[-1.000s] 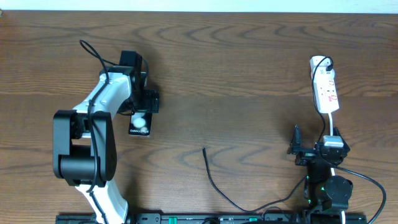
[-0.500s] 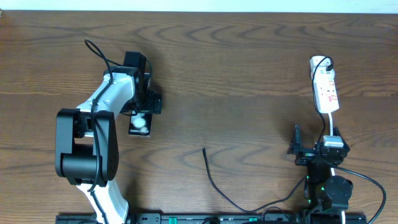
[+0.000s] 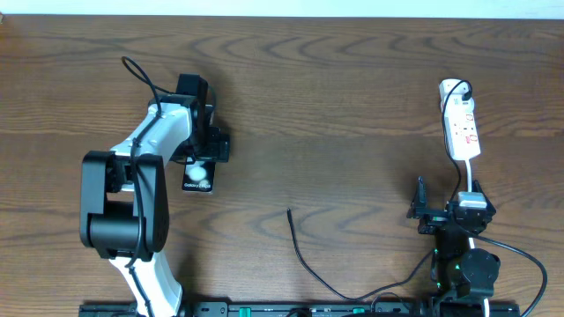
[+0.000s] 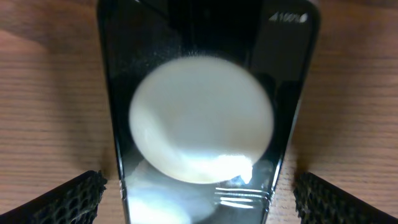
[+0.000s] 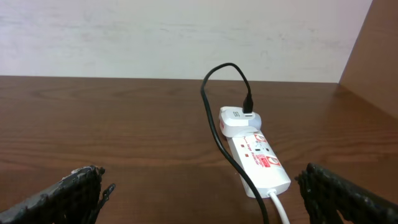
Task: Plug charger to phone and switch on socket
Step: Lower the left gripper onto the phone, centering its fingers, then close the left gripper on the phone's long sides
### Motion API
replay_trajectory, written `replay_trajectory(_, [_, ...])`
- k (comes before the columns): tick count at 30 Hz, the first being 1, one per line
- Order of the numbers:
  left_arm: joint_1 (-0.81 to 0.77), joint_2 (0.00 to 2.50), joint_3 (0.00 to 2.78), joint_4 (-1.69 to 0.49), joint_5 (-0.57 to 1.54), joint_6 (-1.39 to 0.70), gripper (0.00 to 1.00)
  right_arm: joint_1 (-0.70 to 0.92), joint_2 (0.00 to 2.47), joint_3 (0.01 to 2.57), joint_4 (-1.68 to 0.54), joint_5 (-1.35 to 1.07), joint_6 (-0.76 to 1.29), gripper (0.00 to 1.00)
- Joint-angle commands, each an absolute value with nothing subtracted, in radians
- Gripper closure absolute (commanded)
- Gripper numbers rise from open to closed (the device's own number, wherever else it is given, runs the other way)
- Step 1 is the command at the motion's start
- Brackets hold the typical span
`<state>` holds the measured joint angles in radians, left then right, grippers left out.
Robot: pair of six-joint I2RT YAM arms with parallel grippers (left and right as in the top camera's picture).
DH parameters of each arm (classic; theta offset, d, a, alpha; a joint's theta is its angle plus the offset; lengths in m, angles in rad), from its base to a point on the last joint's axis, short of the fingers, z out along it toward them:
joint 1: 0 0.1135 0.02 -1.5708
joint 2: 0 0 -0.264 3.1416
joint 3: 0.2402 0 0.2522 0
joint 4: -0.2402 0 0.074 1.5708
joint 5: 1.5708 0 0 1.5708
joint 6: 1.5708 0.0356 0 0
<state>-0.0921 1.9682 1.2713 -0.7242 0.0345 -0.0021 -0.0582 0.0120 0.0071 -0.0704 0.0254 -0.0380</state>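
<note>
The phone (image 3: 199,178) lies flat at the left of the table, partly under my left arm. In the left wrist view the phone (image 4: 199,124) fills the frame, glossy black with a round white shape on its screen. My left gripper (image 3: 203,151) (image 4: 202,202) stands open just above it, one finger on each long side with small gaps. The charger cable's free tip (image 3: 289,210) lies on the table's middle front. The white socket (image 3: 462,128) (image 5: 258,158) sits at the right with the black cable (image 5: 217,124) plugged into its white plug. My right gripper (image 3: 448,204) (image 5: 208,199) is open and empty, short of the socket.
The charger cable (image 3: 335,291) curves along the front edge toward the right arm's base. A white lead (image 5: 278,208) leaves the socket's near end toward my right gripper. A pale wall (image 5: 174,37) stands behind the table.
My left arm has shifted slightly right and away over the phone. The right arm, the cable and the socket have not moved.
</note>
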Motion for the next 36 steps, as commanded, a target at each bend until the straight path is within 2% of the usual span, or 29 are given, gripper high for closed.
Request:
replay_trajectory(1, [-0.091, 1.996, 1.262, -0.727, 0.019, 0.002, 0.02, -0.064, 0.007, 0.006, -0.075, 0.023, -0.046, 0.01])
replay_trajectory(36, [-0.091, 2.021, 1.246, -0.772, 0.060, 0.004, 0.02, -0.064, 0.007, 0.006, -0.075, 0.023, -0.046, 0.01])
